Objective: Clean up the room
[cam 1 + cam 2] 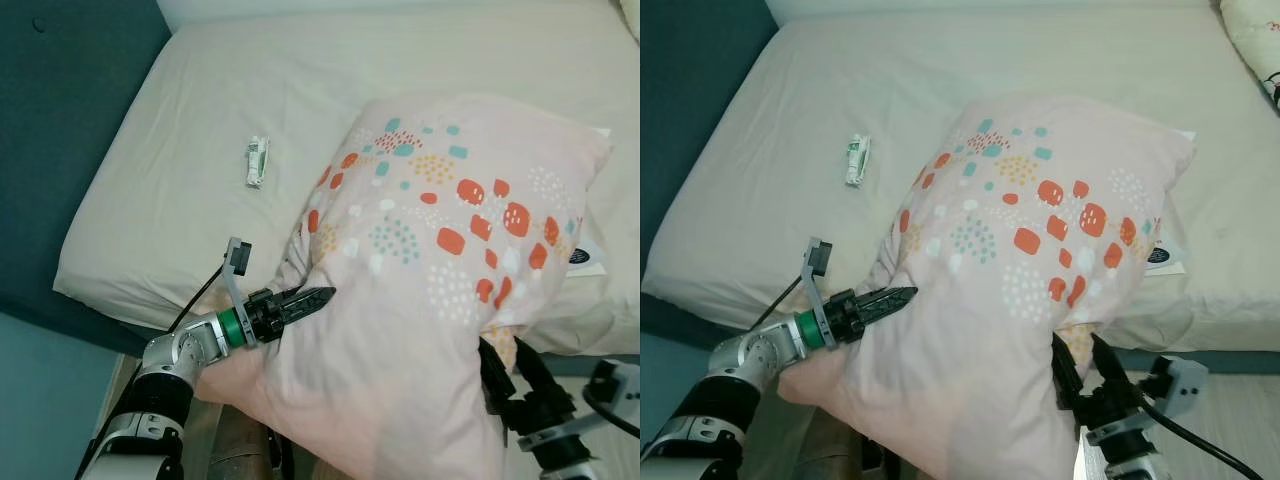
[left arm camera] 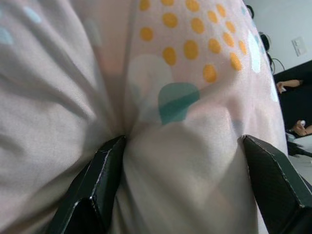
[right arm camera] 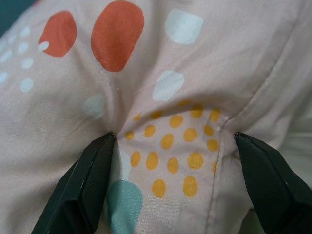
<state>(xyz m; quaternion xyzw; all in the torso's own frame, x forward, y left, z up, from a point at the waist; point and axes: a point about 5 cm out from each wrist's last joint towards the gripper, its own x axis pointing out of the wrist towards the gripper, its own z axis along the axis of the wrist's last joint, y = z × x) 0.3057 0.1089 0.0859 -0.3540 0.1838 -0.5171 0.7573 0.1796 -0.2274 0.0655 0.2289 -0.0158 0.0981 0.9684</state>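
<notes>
pillow (image 1: 430, 260) is held up over the near edge of the bed (image 1: 200, 130). left gripper (image 1: 305, 300) clenches its left side; right gripper (image 1: 1080, 375) grips fabric underneath. a wrapper (image 1: 257, 160) lies on the sheet.

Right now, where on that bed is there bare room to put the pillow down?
Bare sheet lies beyond the pillow toward the bed's far edge, and left of it around the small wrapper. It is crowded at the near right, where a card lies beside the pillow.

One big spotted pillow (image 1: 440, 250), one bed (image 1: 200, 120), one small wrapper (image 1: 257, 160) at ten o'clock, two grippers.
</notes>
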